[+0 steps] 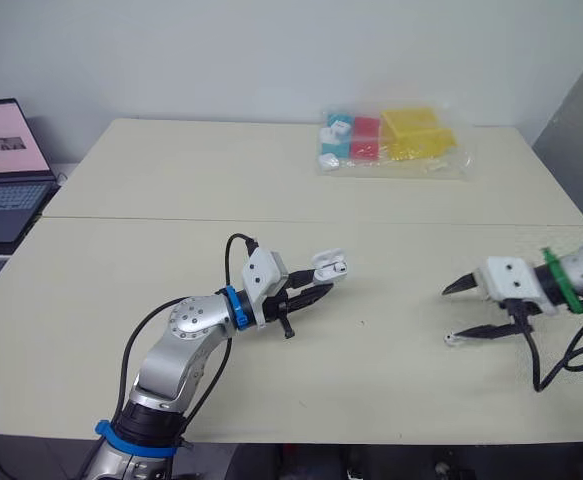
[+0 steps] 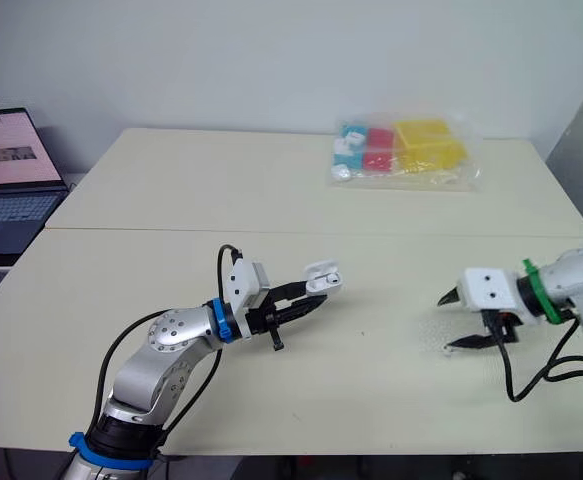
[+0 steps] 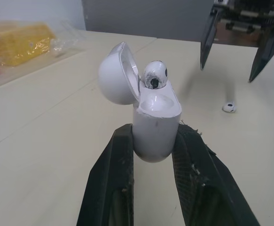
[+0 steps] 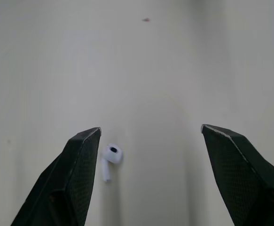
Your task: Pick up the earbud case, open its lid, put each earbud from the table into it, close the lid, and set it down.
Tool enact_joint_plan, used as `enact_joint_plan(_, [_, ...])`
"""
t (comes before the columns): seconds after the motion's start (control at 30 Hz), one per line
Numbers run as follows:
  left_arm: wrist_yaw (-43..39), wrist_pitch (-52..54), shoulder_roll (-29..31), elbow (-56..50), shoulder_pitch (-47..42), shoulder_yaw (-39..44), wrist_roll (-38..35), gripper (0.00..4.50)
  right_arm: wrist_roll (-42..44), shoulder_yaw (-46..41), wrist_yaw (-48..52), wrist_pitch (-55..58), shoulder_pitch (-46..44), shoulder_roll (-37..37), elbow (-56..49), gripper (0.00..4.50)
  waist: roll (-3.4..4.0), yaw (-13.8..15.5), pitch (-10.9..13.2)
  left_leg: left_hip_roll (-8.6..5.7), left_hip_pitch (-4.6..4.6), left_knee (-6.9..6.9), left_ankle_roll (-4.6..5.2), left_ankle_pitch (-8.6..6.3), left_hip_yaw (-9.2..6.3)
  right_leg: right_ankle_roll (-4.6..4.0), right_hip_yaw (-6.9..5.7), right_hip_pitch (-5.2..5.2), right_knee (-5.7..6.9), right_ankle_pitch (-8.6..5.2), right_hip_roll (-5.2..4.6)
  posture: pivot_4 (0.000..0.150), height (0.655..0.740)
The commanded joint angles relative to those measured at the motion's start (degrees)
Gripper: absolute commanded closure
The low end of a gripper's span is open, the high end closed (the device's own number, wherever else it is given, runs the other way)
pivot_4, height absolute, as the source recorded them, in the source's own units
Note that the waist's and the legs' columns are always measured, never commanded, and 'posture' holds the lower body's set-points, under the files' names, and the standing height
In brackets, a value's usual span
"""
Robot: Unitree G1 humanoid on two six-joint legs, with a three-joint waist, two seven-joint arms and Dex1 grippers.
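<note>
Left fingers (image 3: 113,179) clench the case (image 3: 156,127), lid (image 3: 115,73) open, one earbud (image 3: 154,75) in. Right fingers (image 4: 75,179), spread, hover over the second earbud (image 4: 109,157) on the bench (image 1: 171,180); closing remains too.

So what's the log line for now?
left gripper: shut on earbud case | lid: open, first earbud seated | right gripper: open, by loose earbud

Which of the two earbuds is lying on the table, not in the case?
The earbud by the open right gripper lies on the table. The other earbud sits in the open case, which the left gripper holds.
</note>
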Motion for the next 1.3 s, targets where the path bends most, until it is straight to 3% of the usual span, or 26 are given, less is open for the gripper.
enact_joint_plan(0.03, [0.2, -1.6, -1.1, -0.8, -1.0, -0.4, -0.6, 3.74, -3.1, 0.0, -5.1, 11.6, 1.8, -1.4, -8.4, 0.94, 0.00, 0.0, 0.0, 0.01, 0.01, 0.00, 0.00, 0.00, 0.00, 0.00, 0.00, -0.01, 0.01, 0.00, -0.01, 0.150, 0.7345])
enact_joint_plan(0.17, [0.2, -2.2, -2.2, 0.0, -1.2, -0.9, -0.2, 3.74, -0.4, 3.3, -6.0, 27.7, 1.8, -1.1, -16.2, 0.94, 0.00, 0.0, 0.0, -0.02, 0.03, 0.02, 0.00, 0.00, 0.00, 0.01, 0.02, -0.02, 0.03, 0.01, -0.01, 0.150, 0.7345])
enact_joint_plan(0.33, [0.5, -3.3, -3.4, 1.2, -1.5, -1.6, 0.4, 3.74, -5.5, 11.5, -6.7, 33.0, -0.9, -2.6, -17.6, 0.94, 0.01, 0.0, 0.0, -0.06, 0.00, 0.02, 0.00, 0.00, -0.02, 0.01, 0.00, -0.03, 0.00, 0.00, 0.01, 0.150, 0.7345])
enact_joint_plan(0.6, [1.3, -4.4, -4.7, 1.7, -0.9, -2.4, 0.8, 3.74, -11.8, 20.2, -5.4, 30.1, -6.6, -1.1, -11.0, 0.94, 0.00, -0.1, 0.0, -0.09, -0.02, 0.01, 0.00, 0.00, 0.00, 0.01, -0.02, -0.06, -0.01, 0.00, 0.03, 0.150, 0.7345])
enact_joint_plan(1.2, [1.7, -4.7, -4.8, 1.7, -0.3, -2.6, 1.0, 3.74, -14.1, 22.2, -3.7, 29.9, -9.9, 3.1, -6.9, 0.94, 0.00, -0.5, 0.0, -0.08, 0.04, 0.03, 0.00, 0.00, -0.01, 0.01, -0.02, -0.05, 0.05, 0.01, 0.10, 0.150, 0.7345])
enact_joint_plan(1.3, [1.6, -4.8, -4.7, 1.7, -0.3, -2.6, 1.1, 3.74, -14.1, 22.3, -3.6, 30.3, -9.9, 3.6, -7.5, 1.52, -0.02, -0.6, 0.0, -0.05, 0.08, 0.02, 0.00, 0.00, -0.01, 0.01, -0.02, -0.02, 0.06, 0.01, 0.13, 0.150, 0.7345])
